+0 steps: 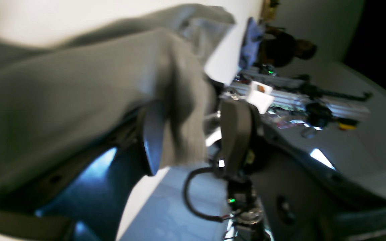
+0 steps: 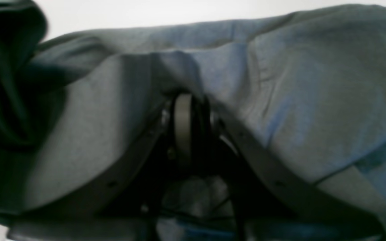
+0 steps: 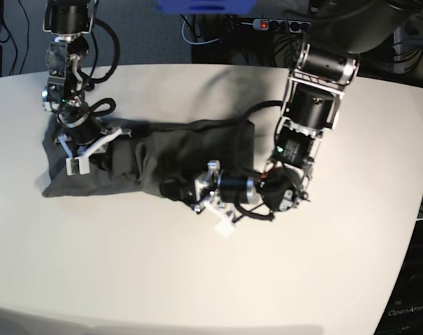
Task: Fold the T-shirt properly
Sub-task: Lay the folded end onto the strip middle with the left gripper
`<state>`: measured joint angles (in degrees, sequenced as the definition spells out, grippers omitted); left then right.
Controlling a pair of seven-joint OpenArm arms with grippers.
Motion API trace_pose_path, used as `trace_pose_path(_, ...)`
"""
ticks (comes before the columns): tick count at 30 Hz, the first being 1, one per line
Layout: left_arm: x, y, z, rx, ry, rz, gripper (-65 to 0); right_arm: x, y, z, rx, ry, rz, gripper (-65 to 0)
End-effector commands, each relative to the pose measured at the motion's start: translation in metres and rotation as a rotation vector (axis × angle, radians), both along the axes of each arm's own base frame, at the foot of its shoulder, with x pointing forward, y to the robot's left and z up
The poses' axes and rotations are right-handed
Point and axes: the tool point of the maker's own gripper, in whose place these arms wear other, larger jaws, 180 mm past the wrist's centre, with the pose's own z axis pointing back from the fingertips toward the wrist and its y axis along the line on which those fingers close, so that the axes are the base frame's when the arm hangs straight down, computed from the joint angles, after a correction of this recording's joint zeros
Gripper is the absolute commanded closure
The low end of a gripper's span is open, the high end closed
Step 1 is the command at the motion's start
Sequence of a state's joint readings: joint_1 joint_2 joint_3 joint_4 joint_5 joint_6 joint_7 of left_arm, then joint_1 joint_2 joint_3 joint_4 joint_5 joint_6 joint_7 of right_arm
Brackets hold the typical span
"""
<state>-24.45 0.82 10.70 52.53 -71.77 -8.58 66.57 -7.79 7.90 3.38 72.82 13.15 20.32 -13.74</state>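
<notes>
The dark olive-grey T-shirt (image 3: 162, 157) lies on the white table (image 3: 197, 279) as a long band running from left to centre. My right gripper (image 3: 70, 162) sits at its left end. In the right wrist view this gripper (image 2: 183, 97) is shut on a bunched fold of the T-shirt (image 2: 297, 93), with both fingertips pressed into it. My left gripper (image 3: 175, 190) lies low at the shirt's front edge near the centre. In the left wrist view this gripper (image 1: 193, 134) is open, with the T-shirt (image 1: 79, 100) hanging over one of its fingers (image 1: 152, 140), while the other finger (image 1: 235, 134) is bare.
A small white piece (image 3: 224, 229) is part of the left gripper. A power strip (image 3: 274, 24) and cables run behind the table's far edge. The table has a straight, slanting edge at the right (image 3: 421, 209). A cluttered bench (image 1: 297, 100) shows in the left wrist view.
</notes>
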Motion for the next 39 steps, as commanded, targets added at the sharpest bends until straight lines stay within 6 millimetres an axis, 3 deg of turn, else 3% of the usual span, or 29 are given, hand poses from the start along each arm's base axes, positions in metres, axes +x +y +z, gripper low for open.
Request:
trace_pose_path(1,0.009,-0.015,0.025,-0.058,-0.046,-0.009,-28.1,-0.096,0.008,-0.076,-0.097,0.482,0.106,-6.5)
trace_pose_path(4,0.010,-0.026,0.037,-0.096,-0.060,-0.019,-28.1,-0.095,0.008,-0.076,-0.097,0.480,0.106,-6.5)
trace_pose_path(7,0.012,-0.022,0.043,-0.120,-0.057,-0.012,-28.0,-0.095,0.007,-0.076,-0.099,0.480,0.106,-6.5)
trace_pose_path(10,0.018,0.008,0.035,-0.105,-0.043,0.029,-28.0,-0.096,0.007,-0.076,-0.098,0.480,0.105,-6.5)
trace_pose_path(15,0.025,0.041,0.034,-0.123,-0.025,0.077,-27.9,-0.093,0.007,-0.074,-0.096,0.456,0.103,-6.5)
trace_pose_path(25,0.000,0.054,0.013,-0.092,0.052,0.020,-27.1,-0.092,0.007,-0.074,-0.095,0.450,0.102,-6.5)
trace_pose_path(33,-0.009,0.065,-0.004,-0.015,0.060,0.003,-1.9,-0.092,0.007,-0.074,-0.095,0.450,0.102,-6.5)
trace_pose_path(39,-0.015,0.073,-0.033,0.158,0.045,-0.037,-1.9,-0.091,0.007,-0.074,-0.095,0.449,0.102,-6.5)
